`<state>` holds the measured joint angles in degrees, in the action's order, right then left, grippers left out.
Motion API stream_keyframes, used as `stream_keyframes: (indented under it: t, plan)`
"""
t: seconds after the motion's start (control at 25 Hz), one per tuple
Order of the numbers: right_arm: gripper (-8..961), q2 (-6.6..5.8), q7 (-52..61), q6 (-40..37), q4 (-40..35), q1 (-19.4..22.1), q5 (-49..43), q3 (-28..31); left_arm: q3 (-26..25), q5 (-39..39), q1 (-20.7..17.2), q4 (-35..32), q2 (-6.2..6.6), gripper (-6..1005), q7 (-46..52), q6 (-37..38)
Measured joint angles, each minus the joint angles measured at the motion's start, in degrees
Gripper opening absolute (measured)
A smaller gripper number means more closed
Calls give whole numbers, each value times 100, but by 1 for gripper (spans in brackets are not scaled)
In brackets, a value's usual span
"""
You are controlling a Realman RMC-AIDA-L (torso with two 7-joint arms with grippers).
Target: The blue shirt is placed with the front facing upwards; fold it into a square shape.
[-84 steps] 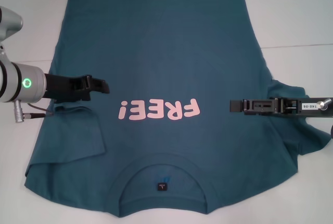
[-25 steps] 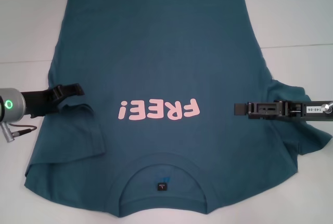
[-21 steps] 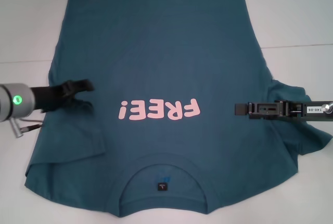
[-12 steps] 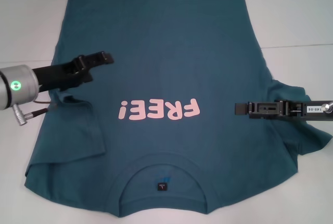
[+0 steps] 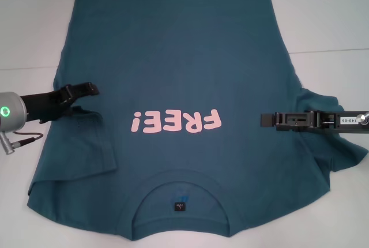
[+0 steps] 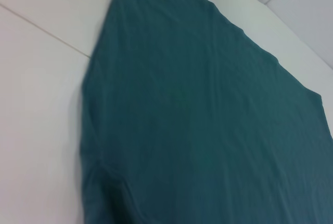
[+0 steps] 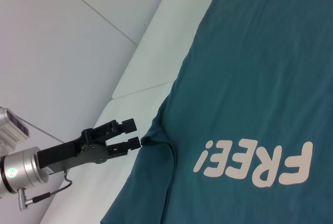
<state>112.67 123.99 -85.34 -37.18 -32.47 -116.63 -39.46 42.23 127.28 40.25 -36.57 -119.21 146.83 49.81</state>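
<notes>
The blue shirt [image 5: 184,57] lies spread flat on the white table, pink "FREE!" print [image 5: 176,122] facing up and collar [image 5: 180,202] toward me. Its left sleeve [image 5: 81,144] is folded inward onto the body. My left gripper [image 5: 89,91] hovers at the shirt's left edge just beyond that sleeve. The right wrist view shows this gripper [image 7: 133,133] open, holding nothing, its tips beside a small cloth ridge [image 7: 151,140]. My right gripper [image 5: 264,119] reaches in over the rumpled right sleeve [image 5: 337,150], level with the print. The left wrist view shows only plain shirt fabric [image 6: 208,120] and white table.
The white table [image 5: 323,17] shows bare strips to the left and right of the shirt and beyond its hem. A grey cable [image 5: 26,141] hangs from the left arm's wrist by the shirt's left edge.
Half a second ago the left gripper reached farther over the shirt; it has since drawn back left and toward me to the shirt's edge. The right gripper and the shirt have stayed in place.
</notes>
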Motion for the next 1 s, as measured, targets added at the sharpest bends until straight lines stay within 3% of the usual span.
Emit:
stream_keyframes:
  t: [0.4, 0.68, 1.0]
  plan:
    - [939, 0, 35, 0, 0, -8, 0, 0, 32, 67, -105, 10, -21, 935, 107, -298]
    - [938, 0, 37, 12, 0, -1, 0, 0, 62, 202, 55, 272, -32, 935, 142, -548]
    - [938, 0, 11, 15, 6, 4, 0, 0, 66, 169, 337, 302, -170, 934, 88, -693]
